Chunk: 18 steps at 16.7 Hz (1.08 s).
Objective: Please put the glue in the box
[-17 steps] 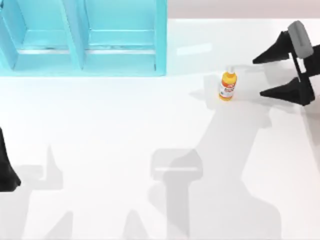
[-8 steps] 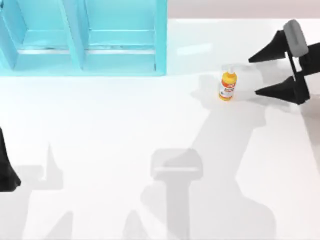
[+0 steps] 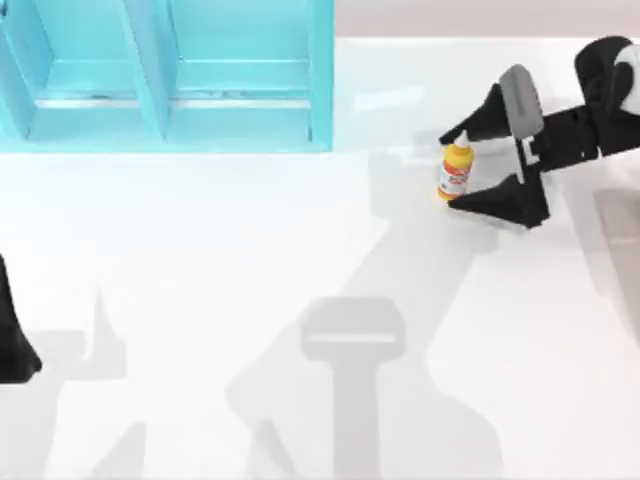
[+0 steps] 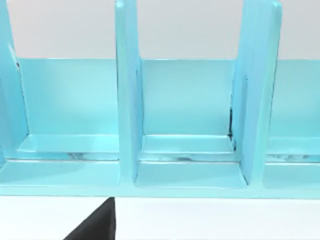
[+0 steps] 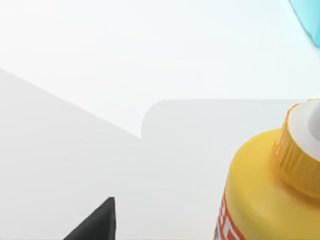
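The glue (image 3: pixel 455 170), a small yellow-orange bottle with a white cap and a white-and-red label, stands upright on the white table right of the box. My right gripper (image 3: pixel 445 172) is open, with one black finger on each side of the bottle and neither touching it. The right wrist view has the bottle (image 5: pixel 265 190) close up beside one fingertip (image 5: pixel 95 222). The box (image 3: pixel 320 80) is a cyan open case with dividers at the back left; the left wrist view faces its compartments (image 4: pixel 127 100). My left gripper (image 3: pixel 15 340) is parked at the table's left edge.
The white table (image 3: pixel 250 260) carries only arm shadows between the box and the front edge. The box's right wall stands a short way left of the bottle. A corner of the box (image 5: pixel 307 20) appears in the right wrist view.
My right gripper has moved left, from well right of the bottle to astride it. The glue and the left arm have not moved.
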Each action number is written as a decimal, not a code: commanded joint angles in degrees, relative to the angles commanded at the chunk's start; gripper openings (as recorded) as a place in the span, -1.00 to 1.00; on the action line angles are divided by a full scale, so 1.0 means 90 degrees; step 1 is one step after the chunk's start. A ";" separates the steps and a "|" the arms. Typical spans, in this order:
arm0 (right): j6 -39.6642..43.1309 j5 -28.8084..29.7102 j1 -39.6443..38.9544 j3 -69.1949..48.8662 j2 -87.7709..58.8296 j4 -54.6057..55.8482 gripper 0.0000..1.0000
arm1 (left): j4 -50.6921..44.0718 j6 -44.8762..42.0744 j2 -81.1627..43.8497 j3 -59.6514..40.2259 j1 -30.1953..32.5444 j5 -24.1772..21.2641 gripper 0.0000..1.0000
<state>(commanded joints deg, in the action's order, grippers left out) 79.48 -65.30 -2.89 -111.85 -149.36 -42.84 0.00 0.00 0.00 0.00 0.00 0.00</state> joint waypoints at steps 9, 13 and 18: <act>-0.0593 0.0049 -0.0241 0.0334 0.0024 0.0858 1.00 | 0.0000 0.0000 0.0000 0.0000 0.0000 0.0000 1.00; -0.0593 0.0049 -0.0241 0.0334 0.0024 0.0858 0.55 | 0.0000 0.0000 0.0000 0.0000 0.0000 0.0000 1.00; -0.0593 0.0049 -0.0241 0.0334 0.0024 0.0858 -0.21 | 0.0000 0.0000 0.0000 0.0000 0.0000 0.0000 1.00</act>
<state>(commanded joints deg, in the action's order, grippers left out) 74.15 -64.85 -5.06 -108.84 -149.15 -35.12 0.00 0.00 0.00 0.00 0.00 0.00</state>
